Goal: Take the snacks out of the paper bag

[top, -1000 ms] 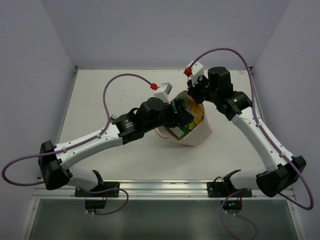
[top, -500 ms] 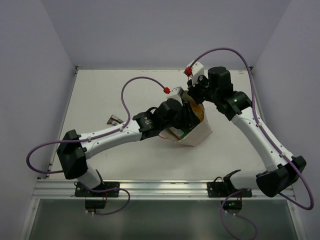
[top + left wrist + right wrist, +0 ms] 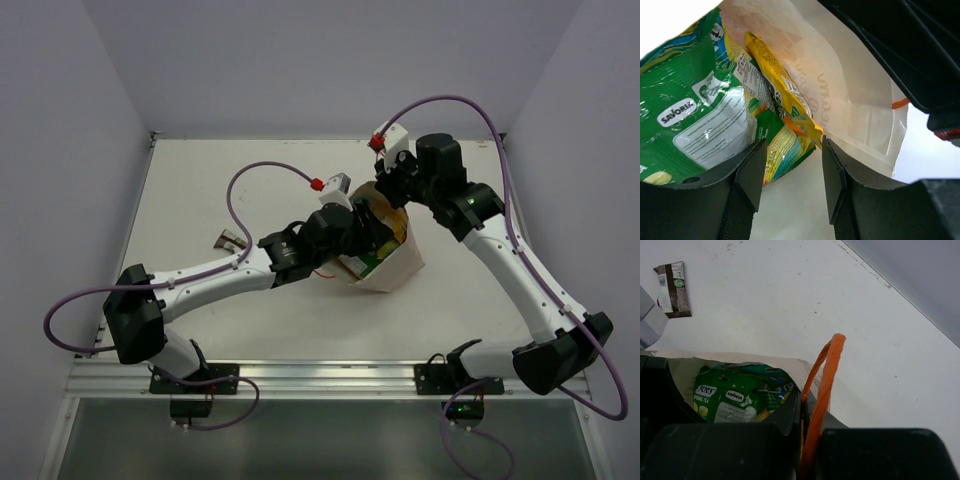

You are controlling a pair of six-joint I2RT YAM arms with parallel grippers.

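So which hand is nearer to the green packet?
Left. The left hand is inside the bag, right beside the green packet. The right hand is higher, at the bag's rim, shut on the handle.

The beige paper bag sits near the middle of the table, tilted, its mouth open; its orange string handle rises taut from the rim; inside lies a green-and-white packet marked Savorix, with a yellow packet beside it against the bag's inner wall and more green and yellow wrappers under them; a dark brown bar lies flat on the table, well apart from the bag.
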